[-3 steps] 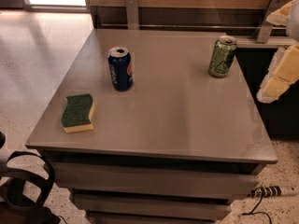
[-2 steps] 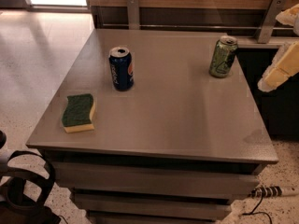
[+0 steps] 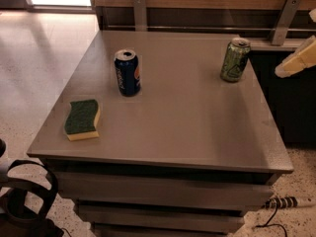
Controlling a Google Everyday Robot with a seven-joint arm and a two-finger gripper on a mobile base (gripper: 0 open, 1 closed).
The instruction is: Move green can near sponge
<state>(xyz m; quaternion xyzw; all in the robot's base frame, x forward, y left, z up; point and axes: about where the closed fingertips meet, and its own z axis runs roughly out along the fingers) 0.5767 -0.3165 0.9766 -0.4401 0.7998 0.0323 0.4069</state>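
Observation:
The green can (image 3: 235,59) stands upright near the far right corner of the grey table (image 3: 187,127). The sponge (image 3: 82,119), dark green on top with a yellow base, lies flat near the front left edge. My gripper (image 3: 297,60) shows as a pale cream shape at the right edge of the camera view, off the table's right side and level with the can, a short way to its right. It holds nothing that I can see.
A dark blue Pepsi can (image 3: 128,72) stands upright left of centre, behind the sponge. A wooden wall with two metal brackets (image 3: 139,12) runs behind the table. A power strip (image 3: 284,202) and cable lie on the floor at the front right.
The gripper has drawn back toward the right edge of the view. The cans and sponge have not moved.

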